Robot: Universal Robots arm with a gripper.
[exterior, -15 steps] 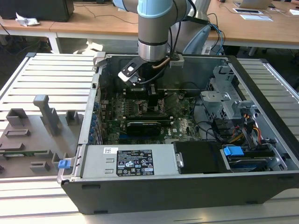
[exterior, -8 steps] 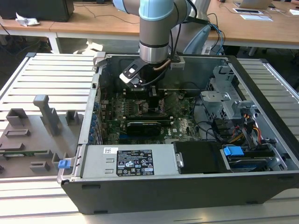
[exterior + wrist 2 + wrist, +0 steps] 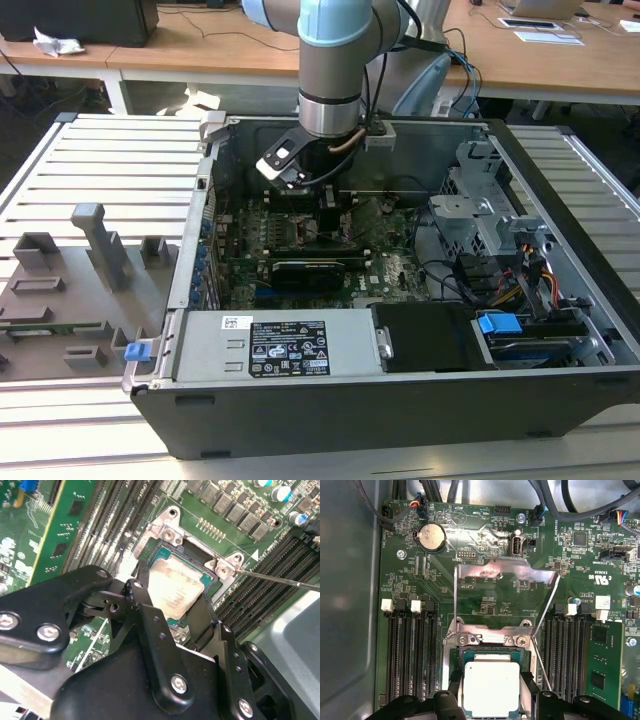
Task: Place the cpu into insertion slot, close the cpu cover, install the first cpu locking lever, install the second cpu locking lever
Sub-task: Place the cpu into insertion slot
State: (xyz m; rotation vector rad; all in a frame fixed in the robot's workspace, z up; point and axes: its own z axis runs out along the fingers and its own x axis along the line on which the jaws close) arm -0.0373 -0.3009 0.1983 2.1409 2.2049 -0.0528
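In the exterior view's upper middle, one gripper (image 3: 322, 203) is reaching into the computer case (image 3: 185, 290). In both wrist views its two fingers (image 3: 145, 597) are clasping one cpu (image 3: 175, 587) in the single insertion slot (image 3: 192, 552), one cpu cover (image 3: 505, 573) standing open.

Pincer (image 3: 325, 205) over motherboard (image 3: 392, 266), open computer case (image 3: 400, 405)

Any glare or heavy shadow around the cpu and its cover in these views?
First wrist view: bright glare on the top bar of the raised cpu cover; the cpu's top is washed out white. Second wrist view: the cpu's top shows mottled sheen, not washed out. Exterior view: the motherboard lies shaded beneath the arm.
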